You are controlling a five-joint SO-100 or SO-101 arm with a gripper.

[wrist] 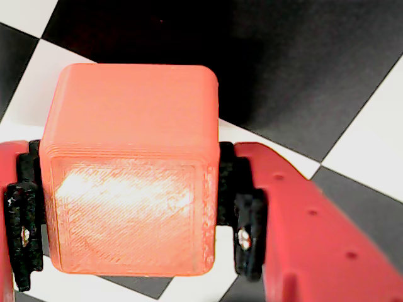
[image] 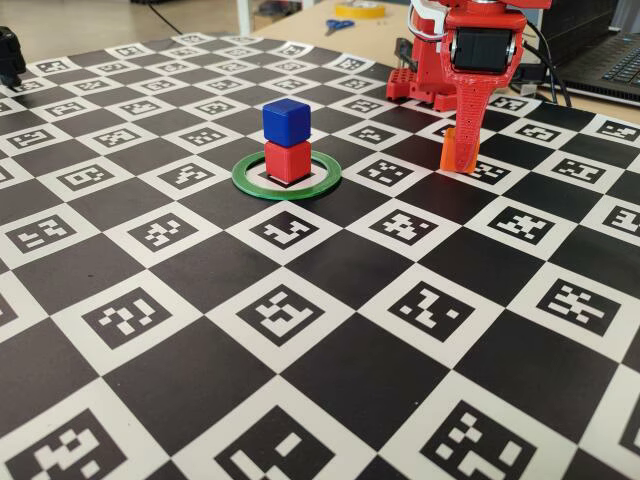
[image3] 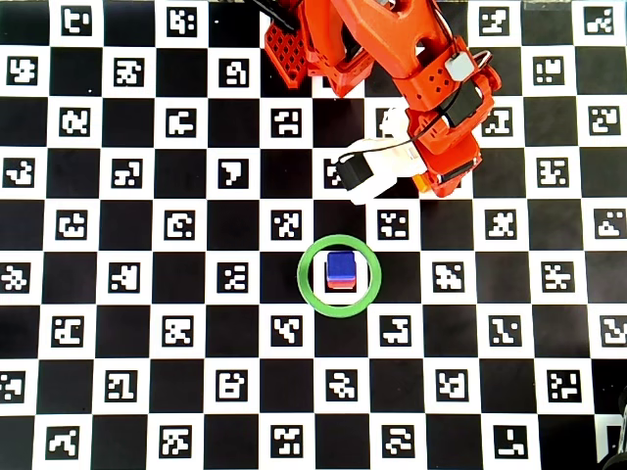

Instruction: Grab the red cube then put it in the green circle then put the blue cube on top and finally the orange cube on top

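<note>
**Gripper clamped on the orange cube, two-cube stack in the ring**

Fixed view: gripper (image: 459, 160) hangs nose-down in the upper right of the frame, the orange cube (image: 450, 150) showing only as a sliver beside the long red finger, low over the checkered marker board (image: 330, 380). Just left of centre, the red cube (image: 288, 161) sits inside the green circle (image: 243, 175) with the blue cube (image: 285, 121) squarely on top. Stack and gripper are well apart.

Wrist view: orange cube (wrist: 129, 189) fills the left and centre of the frame, pinched on both sides between the black-padded fingers (wrist: 249, 214); gripper (wrist: 132, 217) grasping it firmly.

Overhead view: arm (image3: 411, 59) comes down from the top edge. Green circle (image3: 306, 291) lies just below centre, blue cube (image3: 340, 264) on top, a strip of red cube (image3: 340, 285) under it. Orange cube barely visible under the wrist (image3: 420, 182).
</note>
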